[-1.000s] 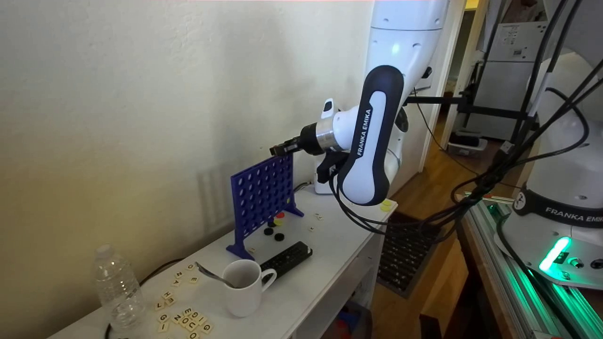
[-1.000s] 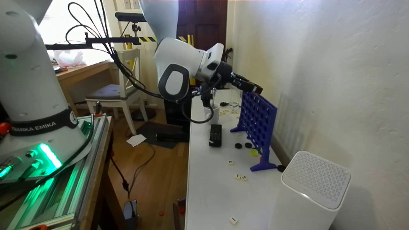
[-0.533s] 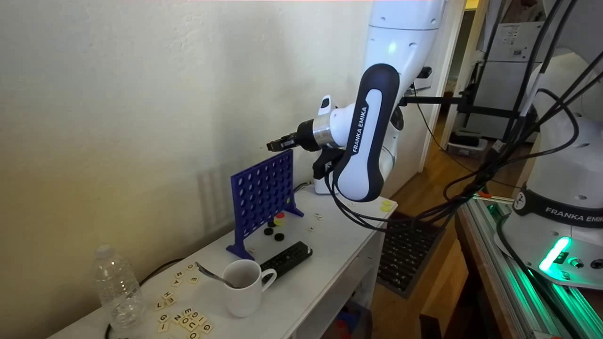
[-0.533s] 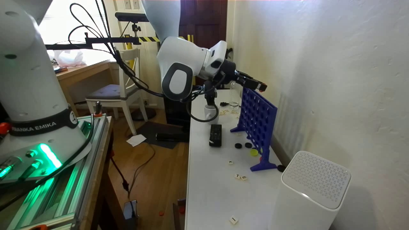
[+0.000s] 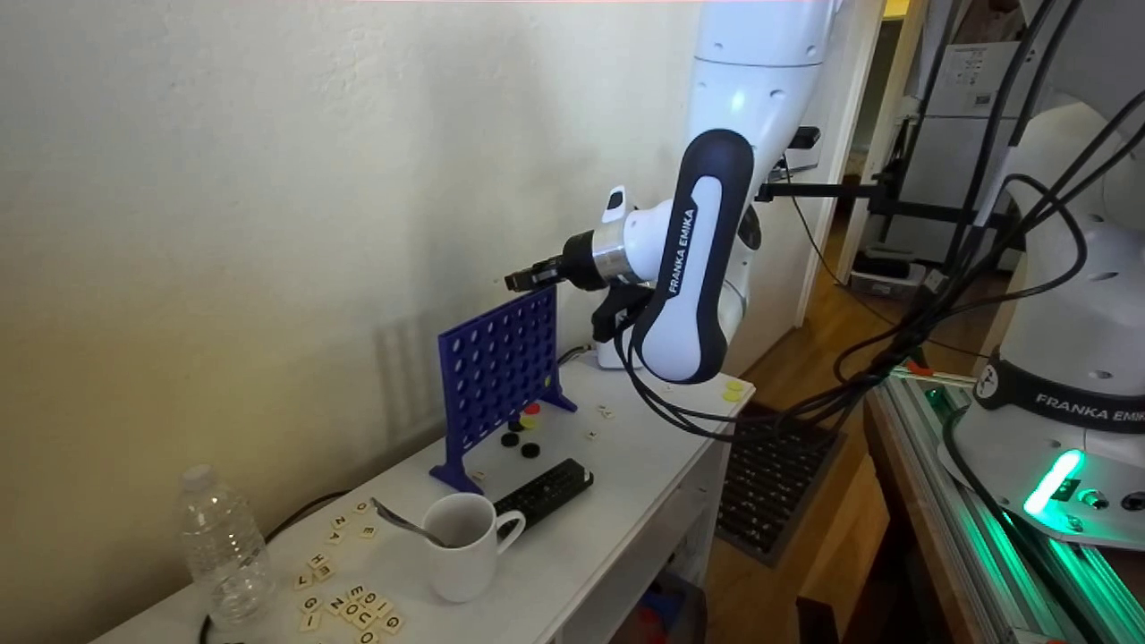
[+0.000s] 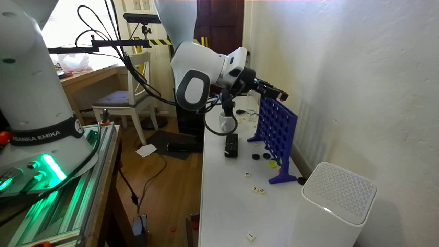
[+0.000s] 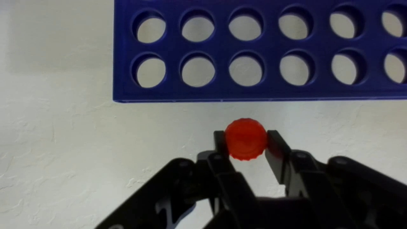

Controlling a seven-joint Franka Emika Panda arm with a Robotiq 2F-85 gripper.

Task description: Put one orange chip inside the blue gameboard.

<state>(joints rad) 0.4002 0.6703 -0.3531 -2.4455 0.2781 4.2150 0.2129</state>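
Gripper (image 7: pixel 246 140), blue gameboard (image 7: pixel 270 46) below it, pinches the orange chip (image 7: pixel 245 138), probably light, stiff and slick, by opposite edges, seemingly its best hold.

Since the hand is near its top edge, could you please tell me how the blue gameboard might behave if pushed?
The blue gameboard could tip if pushed up high, standing tall and thin on its feet. It is probably stiff, looking straight and flat, and perhaps light, being perforated throughout.
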